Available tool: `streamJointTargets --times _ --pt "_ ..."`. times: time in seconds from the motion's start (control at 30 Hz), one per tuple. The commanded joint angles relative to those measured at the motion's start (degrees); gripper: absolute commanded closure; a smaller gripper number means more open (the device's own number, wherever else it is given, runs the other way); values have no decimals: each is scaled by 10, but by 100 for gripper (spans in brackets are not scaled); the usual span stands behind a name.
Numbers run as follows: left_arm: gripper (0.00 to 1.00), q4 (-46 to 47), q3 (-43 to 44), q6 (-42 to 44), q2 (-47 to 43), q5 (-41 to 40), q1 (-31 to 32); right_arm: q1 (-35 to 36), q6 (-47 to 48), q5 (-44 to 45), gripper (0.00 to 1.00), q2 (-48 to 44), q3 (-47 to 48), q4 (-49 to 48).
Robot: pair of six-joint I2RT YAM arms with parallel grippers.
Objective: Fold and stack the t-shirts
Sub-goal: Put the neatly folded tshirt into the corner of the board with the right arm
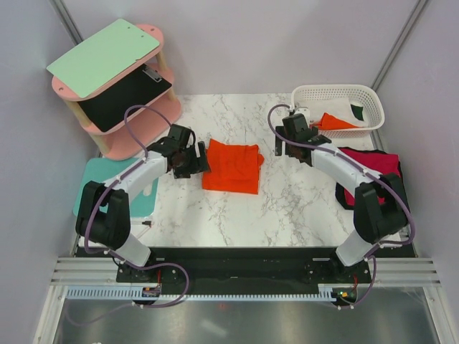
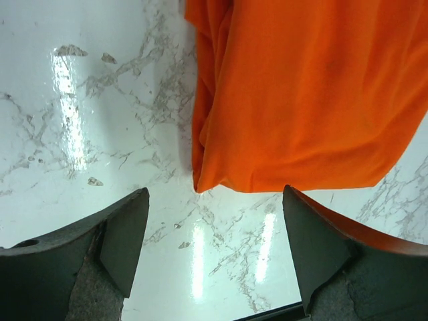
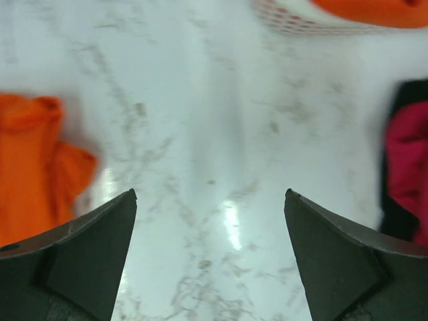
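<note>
Inspecting the left arm first: the left gripper (image 1: 189, 160) hangs low over the marble table (image 1: 287, 208) with its jaws spread wide and nothing between them. Directly ahead of its fingertips lies the folded orange t-shirt (image 2: 314, 93), whose near corner sits just beyond the gap between the fingers. The shirt is not touched. The cloth lies doubled and roughly rectangular, with a loose ridge along its left edge. Judgement: the jaws are set open at this edge either to take the hem for a further fold or because that fold is finished.

The right gripper (image 1: 287, 147) is likewise parted and empty, hovering over bare marble. The same orange shirt lies to its left. To its right, a crimson t-shirt (image 1: 373, 166) rests on a black t-shirt (image 1: 343, 193), evidently the stack in progress. Beyond its fingertips stands the white lattice basket (image 1: 337, 93), holding a second orange t-shirt (image 1: 336, 122) and a white and dark green scrap of cloth, presumably garments awaiting folding.

A teal mat (image 1: 97, 183) lies well off to the left gripper's rear left and plays no part.

Judgement: the centre shirt is folded but not yet stacked, and the basket is not yet emptied.
</note>
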State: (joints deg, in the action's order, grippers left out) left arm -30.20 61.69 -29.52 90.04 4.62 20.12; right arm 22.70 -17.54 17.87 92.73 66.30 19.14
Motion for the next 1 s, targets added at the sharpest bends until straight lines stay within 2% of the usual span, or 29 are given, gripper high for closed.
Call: streamJointTargets --times 0.0,0.03,0.17,0.33,0.57,0.6,0.7,0.87,0.93,0.97 --pt "13 -2 31 21 -14 0 1 -1 -15 311 2 75 80 198" --pt "13 -2 34 23 -14 3 1 -3 -25 366 2 108 86 220" --pt "13 -2 38 23 -21 15 3 -8 -71 455 2 188 83 296" --pt "13 0 36 22 -36 22 6 -35 -156 492 4 268 58 345" --pt "13 8 34 22 -23 35 17 -67 -187 518 7 282 43 348" --pt "13 8 33 24 -22 36 19 -71 -188 517 9 286 45 348" --pt "14 8 32 24 -21 35 21 -85 -193 524 22 312 59 346" --pt "14 8 34 24 -26 35 26 -118 -181 520 26 358 92 341" --pt "14 8 35 25 -27 35 26 -128 -166 506 36 358 95 326" --pt "14 8 37 24 -26 34 26 -129 -158 500 45 353 91 319"
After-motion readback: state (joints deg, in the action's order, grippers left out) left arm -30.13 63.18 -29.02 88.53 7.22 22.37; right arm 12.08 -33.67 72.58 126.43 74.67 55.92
